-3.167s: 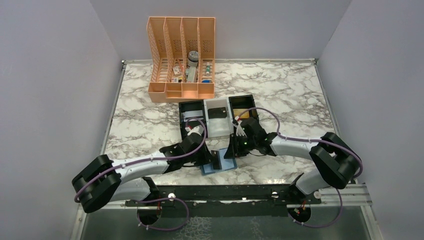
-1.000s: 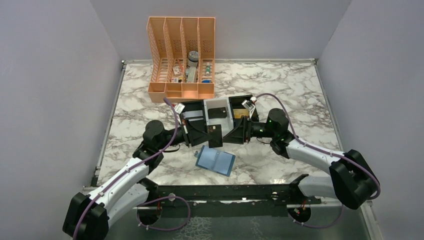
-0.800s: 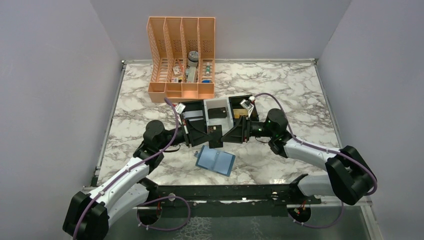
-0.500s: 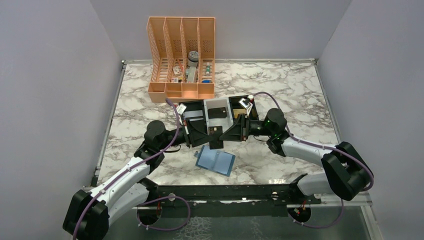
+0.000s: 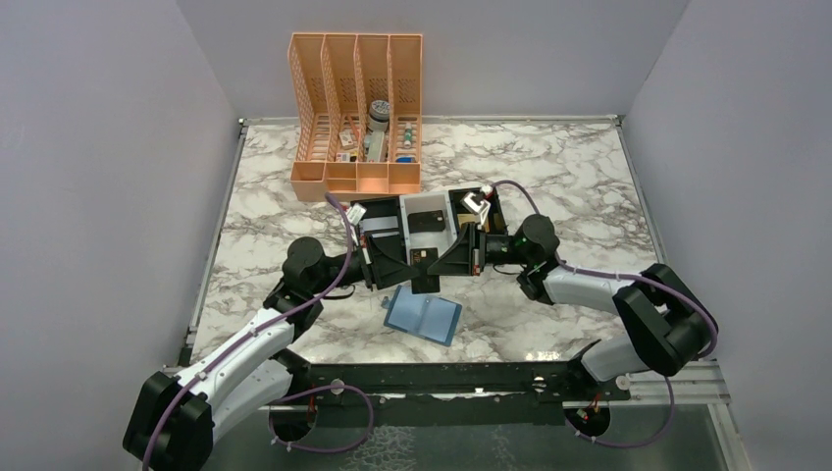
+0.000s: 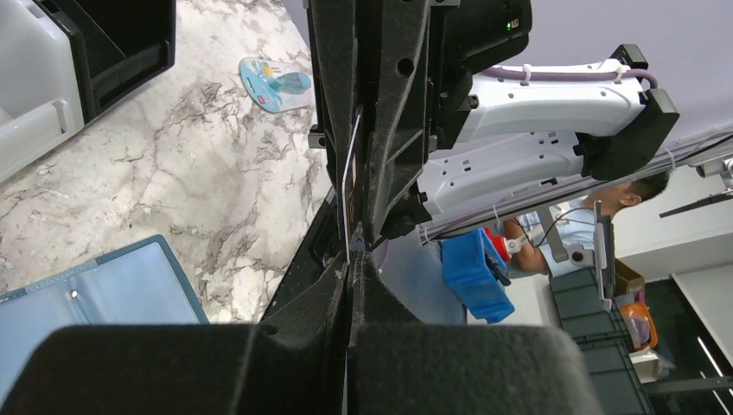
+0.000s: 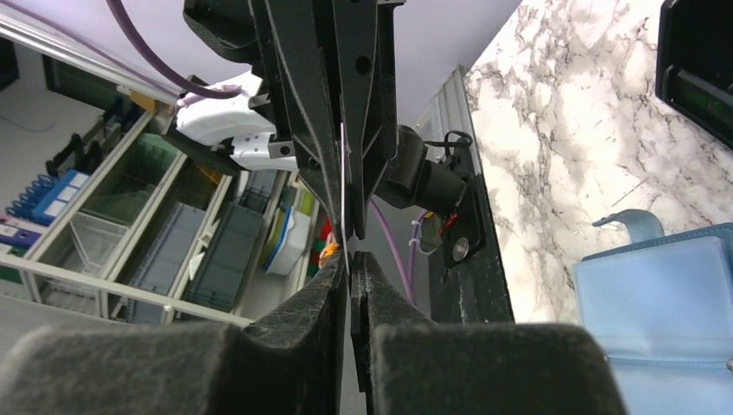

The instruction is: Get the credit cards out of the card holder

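Above the marble-patterned table (image 5: pixel 549 167), in the top view, the left gripper (image 5: pixel 410 263) and right gripper (image 5: pixel 442 262) meet nose to nose, both clenched on one black credit card (image 5: pixel 425 275), a thin stiff rectangle held off the surface. Just nearer the arm bases lies the card holder (image 5: pixel 424 316), a light-blue bifold spread flat with its two soft panels facing up, apart from the card. Behind the grippers sits a three-compartment tray (image 5: pixel 449 211): the black left bin holds a pale flat piece, the white middle bin a dark flat rectangle, the black right bin something tan. At the back stands an orange lattice-sided file organiser (image 5: pixel 358 182) with four slots; a grey round canister (image 5: pixel 379 111) and small packets sit in its right slots.

From the left wrist, the left gripper's matte, grainy black fingers (image 6: pixel 302 328) are pressed together on the card, seen edge-on as a pale thin line (image 6: pixel 349 173), with the right gripper's fingers clamping it from above. The card holder's glossy blue panel (image 6: pixel 104 294) lies bottom left, and a blue-and-white blister packet (image 6: pixel 272 84) rests on the marble.

From the right wrist, the right gripper's fingers (image 7: pixel 302 320) pinch the same edge-on card (image 7: pixel 344 173); the card holder (image 7: pixel 657 320) is at lower right.
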